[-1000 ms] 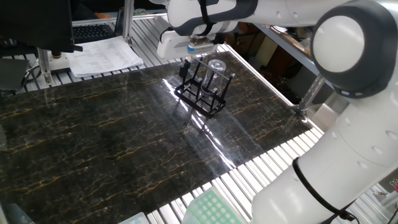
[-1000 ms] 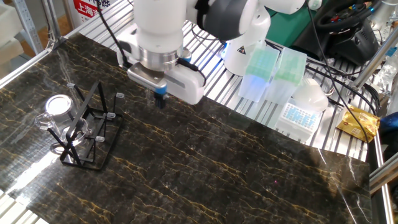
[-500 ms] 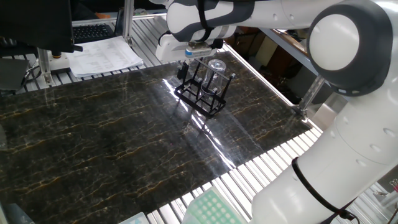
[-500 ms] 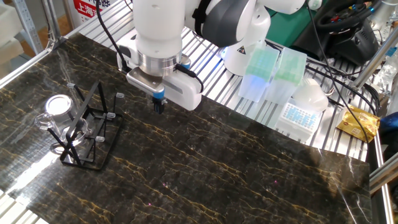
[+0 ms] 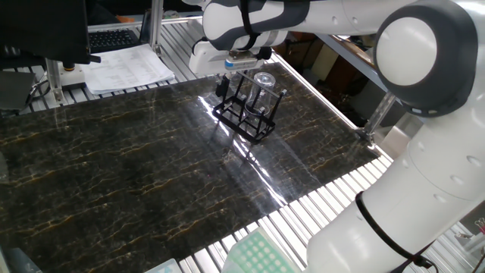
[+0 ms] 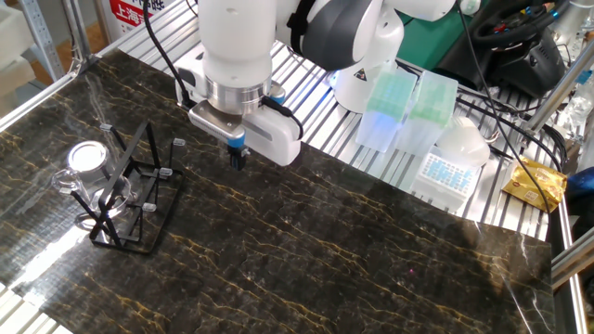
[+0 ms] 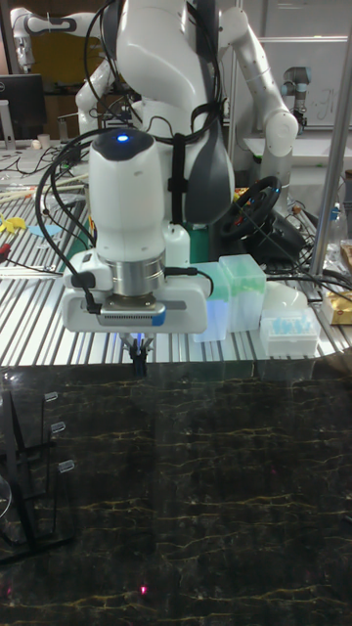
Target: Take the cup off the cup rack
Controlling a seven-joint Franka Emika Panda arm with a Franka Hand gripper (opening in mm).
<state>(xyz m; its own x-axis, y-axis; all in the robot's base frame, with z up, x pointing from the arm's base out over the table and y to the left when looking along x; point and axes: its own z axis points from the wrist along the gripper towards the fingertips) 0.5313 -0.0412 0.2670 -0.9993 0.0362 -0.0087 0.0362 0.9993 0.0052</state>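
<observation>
In the other fixed view we see the cup (image 6: 85,158) sitting on the cup rack (image 6: 127,201), both to the left of the tool (image 6: 237,158) and well apart from it. Our tool hangs above the dark counter (image 6: 325,250), fingers pressed narrowly together, holding nothing.

A robotics laboratory: dark marble-patterned table (image 6: 371,250) on slotted aluminium framing, pipette-tip boxes (image 6: 408,111) beside the white arm's base, a second robot arm (image 7: 279,108) behind, monitor (image 5: 45,30), keyboard (image 5: 114,38) and printed papers (image 5: 129,68) nearby.
</observation>
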